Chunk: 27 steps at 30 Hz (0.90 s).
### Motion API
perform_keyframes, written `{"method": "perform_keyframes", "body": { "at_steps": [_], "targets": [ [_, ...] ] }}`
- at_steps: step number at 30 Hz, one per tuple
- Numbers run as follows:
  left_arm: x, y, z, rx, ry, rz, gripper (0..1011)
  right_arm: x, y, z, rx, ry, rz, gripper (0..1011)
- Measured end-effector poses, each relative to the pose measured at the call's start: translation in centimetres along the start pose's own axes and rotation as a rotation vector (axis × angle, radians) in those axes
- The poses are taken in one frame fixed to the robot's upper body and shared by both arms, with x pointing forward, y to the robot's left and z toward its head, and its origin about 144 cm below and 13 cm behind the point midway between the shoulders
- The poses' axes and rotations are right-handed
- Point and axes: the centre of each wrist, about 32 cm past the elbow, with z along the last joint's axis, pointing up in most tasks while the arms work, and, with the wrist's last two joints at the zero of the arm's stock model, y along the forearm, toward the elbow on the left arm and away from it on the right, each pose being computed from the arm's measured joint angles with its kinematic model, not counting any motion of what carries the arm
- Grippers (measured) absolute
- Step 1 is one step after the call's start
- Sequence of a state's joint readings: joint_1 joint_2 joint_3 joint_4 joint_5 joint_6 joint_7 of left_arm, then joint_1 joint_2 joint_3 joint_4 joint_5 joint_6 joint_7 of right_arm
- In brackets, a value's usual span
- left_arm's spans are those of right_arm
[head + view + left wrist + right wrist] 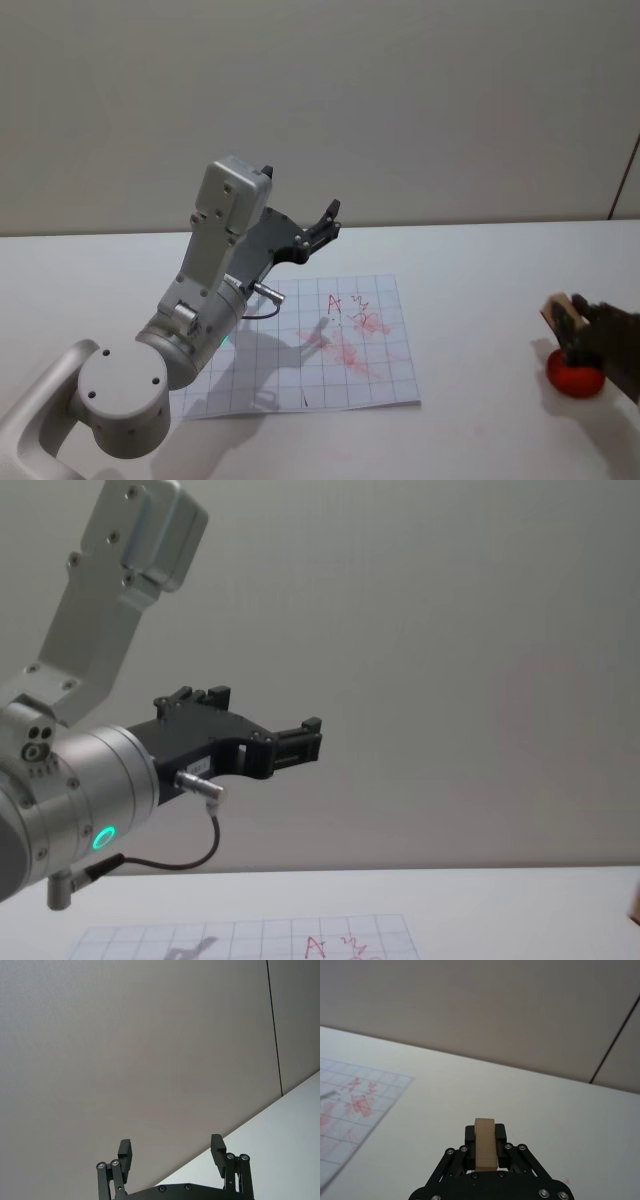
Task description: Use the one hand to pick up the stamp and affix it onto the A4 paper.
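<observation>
The pick-up step appears to be done, and the carry to the sheet is judged to be the step in hand. The wooden stamp [485, 1147] is pinched between the fingers of the right end effector [567, 320], which is seen at the right edge of the head view, directly over a red round pad [574, 380] on the white worktop [480, 270]. Whether the stamp's lower end touches that pad cannot be told. The A4 paper [335, 365], a blue-gridded sheet marked with a red "A" and red smudges, lies flat on the worktop well apart from the stamp, toward the robot's left. The left end effector [171, 1152] is held raised above the near-left part of the sheet with its fingers spread and nothing between them, and it is pointed toward the wall [150, 1050]; it seems to take no part in the job. For the next move, the stamp would need to be brought leftward across the bare worktop to a spot over the grid, turned so that its printing face is directed downward, then lowered squarely and pressed onto the paper. An unmarked cell would be preferred, and the raised left arm should be kept clear of the path.
</observation>
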<state>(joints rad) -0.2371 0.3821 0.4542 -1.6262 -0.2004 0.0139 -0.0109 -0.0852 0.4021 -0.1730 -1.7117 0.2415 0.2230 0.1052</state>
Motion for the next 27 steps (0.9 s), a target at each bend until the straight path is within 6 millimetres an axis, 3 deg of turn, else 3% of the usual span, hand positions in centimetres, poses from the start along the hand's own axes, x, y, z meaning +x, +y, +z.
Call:
{"method": "perform_keyframes", "body": {
  "at_steps": [12,27],
  "targets": [
    [0.0,0.0,0.0,0.0,0.0,0.0,1001,-1.7,2.6,2.2,0.157,0.048,0.157,220],
    [0.0,0.0,0.0,0.0,0.0,0.0,1001,-5.2,7.3,3.1,0.211,0.09,0.387,220]
  ]
}}
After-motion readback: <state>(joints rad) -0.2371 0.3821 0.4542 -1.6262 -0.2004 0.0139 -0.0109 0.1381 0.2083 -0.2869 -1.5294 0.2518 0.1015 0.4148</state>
